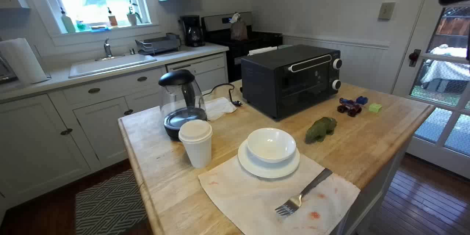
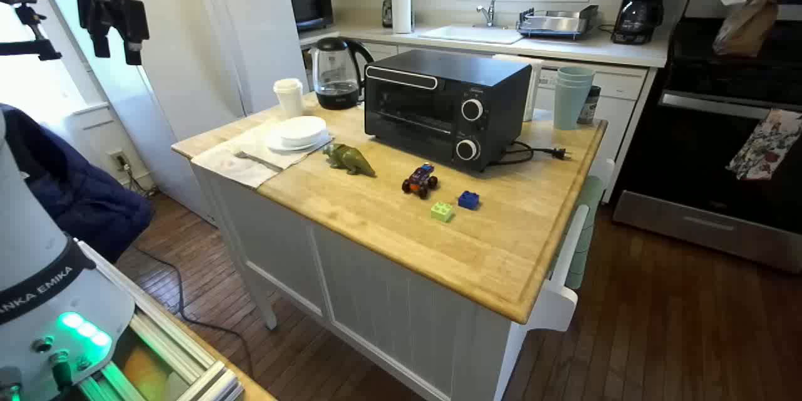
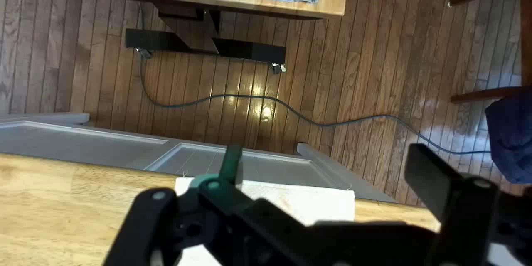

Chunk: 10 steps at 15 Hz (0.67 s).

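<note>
"Wrist view: what does the Robotiq gripper [image 3: 326, 162] have in its grip?"

"Nothing. Its jaws stand wide apart, and a white placemat [image 3: 320, 203], reaching the edge of the island top [image 2: 501, 250], shows beyond the gap."

"Is it touching anything?"

"No contact shows. In an exterior view it hangs well above the level of the island top. The things that look nearest are a white bowl [image 1: 271, 145], upright on a white plate [image 1: 270, 170], and a metal fork [image 1: 310, 186] lying on the stained placemat. The plate straddles the placemat's edge, with the fork near it."

"What else is about?"

"A lidded paper cup [image 1: 197, 147] stands near the placemat, close to a glass electric kettle [image 1: 178, 95]. Past the plate rests a green toy dinosaur [image 2: 349, 160], a triceratops by its look. Farther along come a toy monster truck [image 2: 420, 182], a lime building block [image 2: 442, 211] and a blue building block [image 2: 468, 200], all in front of a black toaster oven [image 2: 413, 103]."

"How far along, then?"

"In my judgement no handling is under way: nothing is lifted, and any grasp has yet to be made. Whether the layout counts as finished, these views can't settle."
</note>
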Each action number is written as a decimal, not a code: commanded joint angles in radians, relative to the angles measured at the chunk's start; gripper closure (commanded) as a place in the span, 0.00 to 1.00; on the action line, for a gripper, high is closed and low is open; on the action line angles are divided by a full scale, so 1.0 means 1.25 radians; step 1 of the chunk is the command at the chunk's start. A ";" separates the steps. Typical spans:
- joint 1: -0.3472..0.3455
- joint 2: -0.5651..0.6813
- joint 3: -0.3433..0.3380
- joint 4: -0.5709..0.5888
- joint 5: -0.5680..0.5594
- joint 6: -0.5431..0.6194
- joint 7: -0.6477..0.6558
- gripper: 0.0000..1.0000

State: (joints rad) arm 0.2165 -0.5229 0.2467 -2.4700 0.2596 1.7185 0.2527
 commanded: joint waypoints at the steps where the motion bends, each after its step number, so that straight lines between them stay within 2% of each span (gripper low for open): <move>1: -0.003 0.000 0.002 0.002 0.001 -0.003 -0.001 0.00; 8: -0.003 0.000 0.002 0.002 0.001 -0.003 -0.001 0.00; 10: -0.033 -0.008 -0.006 -0.007 -0.032 0.001 0.025 0.00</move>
State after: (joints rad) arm 0.2134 -0.5230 0.2466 -2.4702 0.2564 1.7186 0.2538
